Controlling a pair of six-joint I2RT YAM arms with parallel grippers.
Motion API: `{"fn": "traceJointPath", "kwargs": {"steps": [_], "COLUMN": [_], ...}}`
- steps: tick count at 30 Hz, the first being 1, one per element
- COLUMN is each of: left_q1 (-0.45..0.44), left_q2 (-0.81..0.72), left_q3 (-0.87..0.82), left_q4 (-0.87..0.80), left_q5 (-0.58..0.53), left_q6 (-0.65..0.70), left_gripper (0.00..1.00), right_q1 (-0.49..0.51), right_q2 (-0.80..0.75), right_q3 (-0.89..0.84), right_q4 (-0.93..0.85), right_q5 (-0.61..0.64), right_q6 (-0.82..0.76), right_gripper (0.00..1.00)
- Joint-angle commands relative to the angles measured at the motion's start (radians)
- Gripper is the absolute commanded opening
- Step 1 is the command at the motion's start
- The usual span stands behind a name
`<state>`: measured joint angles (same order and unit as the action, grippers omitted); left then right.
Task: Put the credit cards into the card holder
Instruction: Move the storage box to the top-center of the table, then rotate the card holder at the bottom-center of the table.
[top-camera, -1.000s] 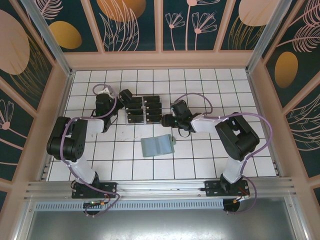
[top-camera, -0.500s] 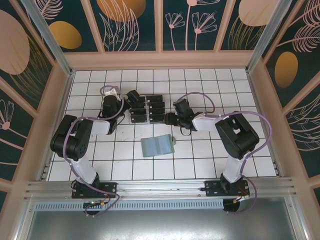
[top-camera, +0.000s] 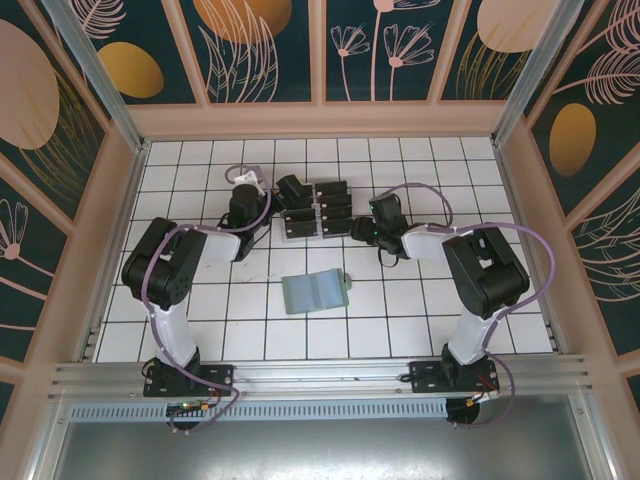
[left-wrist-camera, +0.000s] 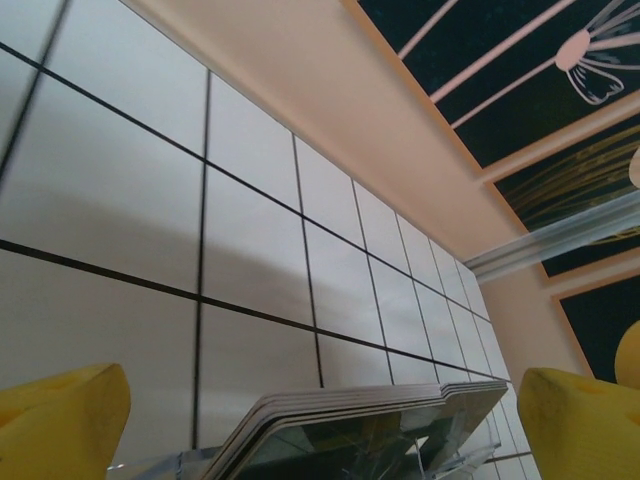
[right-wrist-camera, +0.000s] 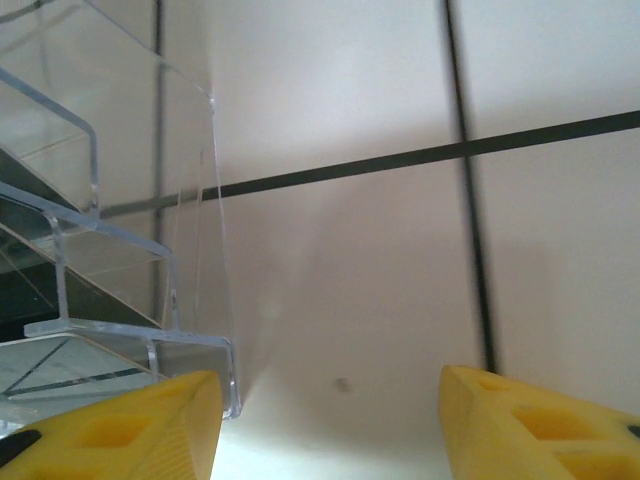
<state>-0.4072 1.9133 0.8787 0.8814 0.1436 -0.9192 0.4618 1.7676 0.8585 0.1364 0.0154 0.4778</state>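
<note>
1. The left gripper (top-camera: 291, 190) is at the left end of the clear rack (top-camera: 297, 231), toward the far edge of the tabletop (top-camera: 420, 320). Its jaws are spread wide.
2. In the left wrist view, the two yellow fingers (left-wrist-camera: 62, 415) sit at the bottom corners. The rack's top edge, with thin layered edges on it, rises between them. The gripper is pushing the rack to the right and grips nothing.
3. The right gripper (top-camera: 358, 228) is at the rack's right end, with its jaws partly apart.
4. In the right wrist view, bare tile lies between its fingers. The rack's clear lower corner is just beside one finger (right-wrist-camera: 120, 430). I cannot tell whether they touch. Nothing is held.
5. The credit cards (top-camera: 330, 205) are black and stand in rows in the rack's slots.
6. The card holder (top-camera: 312, 292) lies flat near the middle of the tabletop. It is on the near side of the rack and apart from both grippers.
</note>
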Motion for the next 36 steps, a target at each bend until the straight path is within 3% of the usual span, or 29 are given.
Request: {"fn": "traceJointPath", "kwargs": {"steps": [1,13,24,32,36], "left_q1": [-0.059,-0.152,-0.131,-0.076,-0.041], "left_q2": [0.046,0.180,0.075,-0.014,-0.089], "left_q3": [0.067,0.291,0.280,0.210,0.157], "left_q4": [-0.010,-0.062,-0.183,-0.222,-0.274], "left_q5": [0.047,0.057,0.005,-0.024,-0.051], "left_q6": [-0.033,-0.039,0.090,0.120,0.138], "left_gripper": [0.99,0.98,0.99,0.99,0.99], "right_q1": [-0.017,-0.085,-0.070,0.069,0.190], "right_q2": [-0.029,-0.186,-0.449,-0.560,-0.557], "right_q3": [-0.035,-0.133,-0.212,-0.249,-0.271], "right_q4": [0.005,-0.015,-0.090,-0.153,-0.155], "right_q5": [0.025,0.015,-0.053,-0.058,-0.046], "right_q6": [0.008,0.007,0.046,0.084,0.125], "right_gripper": [0.59,0.60,0.60,0.59,0.59]}}
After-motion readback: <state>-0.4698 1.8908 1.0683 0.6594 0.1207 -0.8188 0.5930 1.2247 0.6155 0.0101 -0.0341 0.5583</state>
